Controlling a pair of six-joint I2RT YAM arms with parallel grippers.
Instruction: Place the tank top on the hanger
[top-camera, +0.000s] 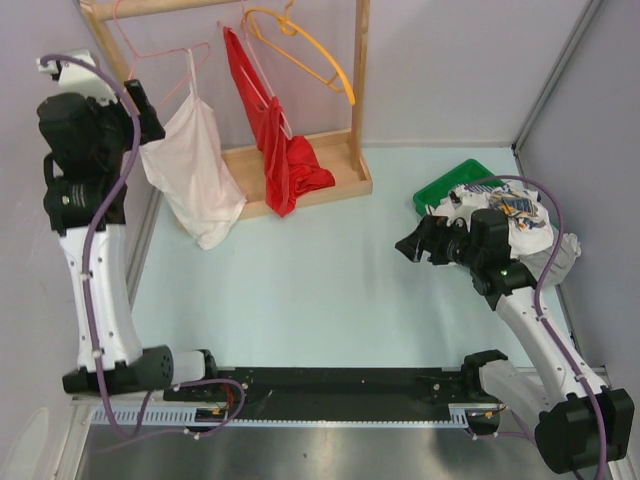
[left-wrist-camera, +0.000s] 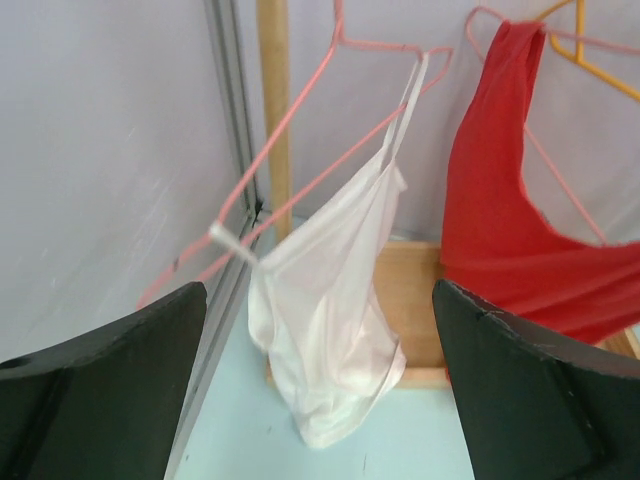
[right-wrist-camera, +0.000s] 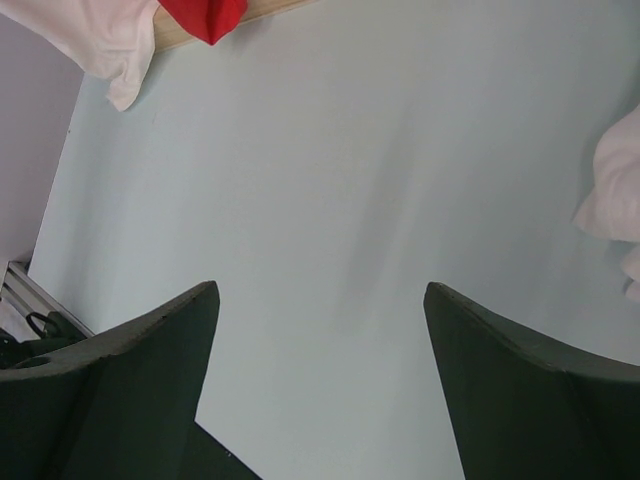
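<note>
Right side, closest in: Right gripper (right-wrist-camera: 320, 286) low over the pale green table (top-camera: 320, 290), fingers spread wide, nothing between them. Just behind it is a green bin (top-camera: 437, 188), mostly hidden by the arm and by a heap of white clothes (top-camera: 525, 225) spilling over it. How far the heap reaches is hard to tell; arm and cable cover part of it.

Left side, further back: Left gripper (left-wrist-camera: 318, 286) raised high by the left wall, fingers spread wide and empty. It faces the tank top (left-wrist-camera: 325, 330) and is apart from it. From overhead its fingers are dark against the arm and hard to pick out.

Tank top hangs from the pink wire hanger (left-wrist-camera: 385, 44), which is steeply tilted with its left end low. The right strap runs up to the high end. The left strap meets the low end in a small white bunch; can't tell whether it loops the wire. The hem droops near the base of the wooden rack (top-camera: 300, 170).

Hanger's hook is cut off at the frame's top edge.

Farther along the rail: red garment (top-camera: 275, 140), then an orange-yellow hanger (top-camera: 320, 55).
</note>
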